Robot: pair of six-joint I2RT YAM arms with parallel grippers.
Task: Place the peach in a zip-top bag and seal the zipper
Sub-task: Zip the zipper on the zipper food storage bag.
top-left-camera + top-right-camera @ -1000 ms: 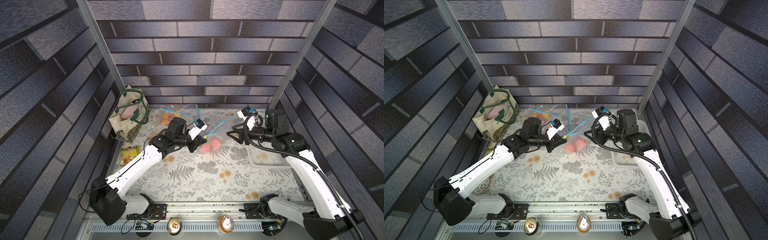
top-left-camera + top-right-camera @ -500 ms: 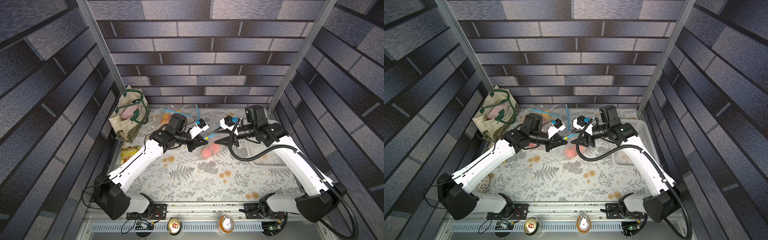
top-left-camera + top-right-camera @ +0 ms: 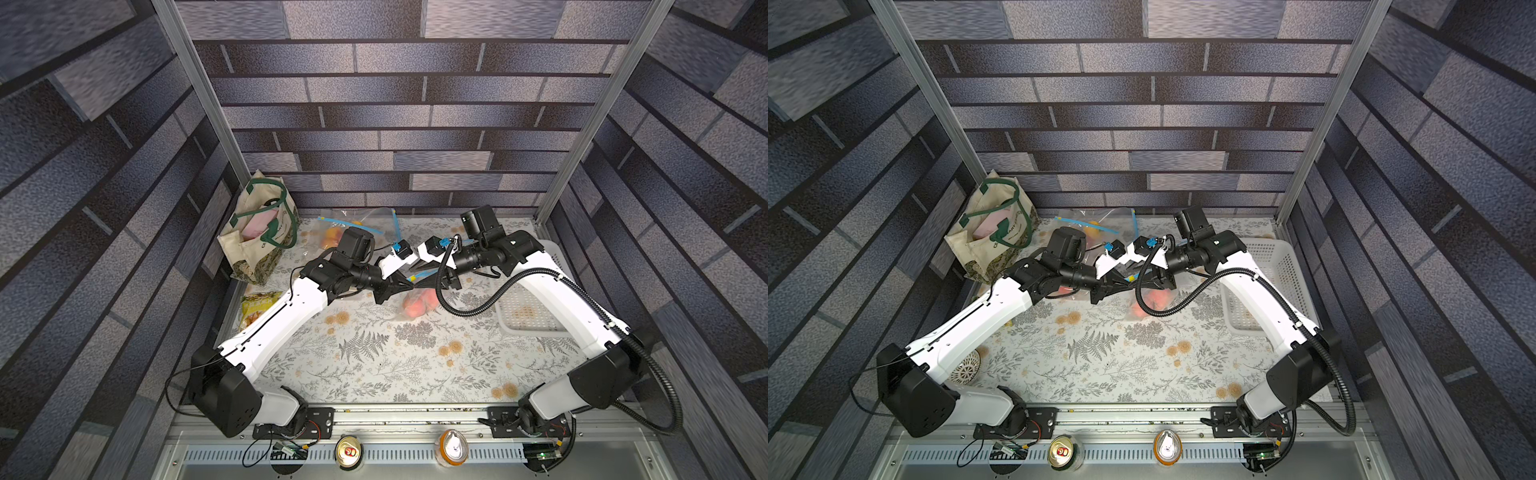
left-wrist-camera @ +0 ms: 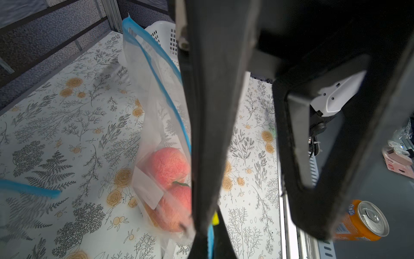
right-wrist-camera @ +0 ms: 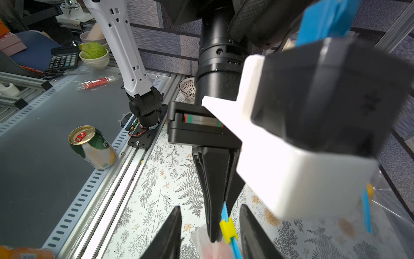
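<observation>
Right wrist: right gripper (image 5: 210, 206) spread astride yellow slider (image 5: 228, 231); left gripper (image 5: 214, 235) pinching clear bag (image 5: 202, 246).

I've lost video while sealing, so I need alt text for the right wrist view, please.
The right gripper, jaws open, frames the yellow slider on the blue zipper track of the zip-top bag, beside the left gripper, which is shut on that track. A green drink can stands on the grey ledge behind.

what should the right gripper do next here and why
Probably close the right gripper on the yellow slider: its open fingers straddle it, while the shut left gripper pinches the blue zipper strip of the zip-top bag beside it, peaches already inside.
</observation>
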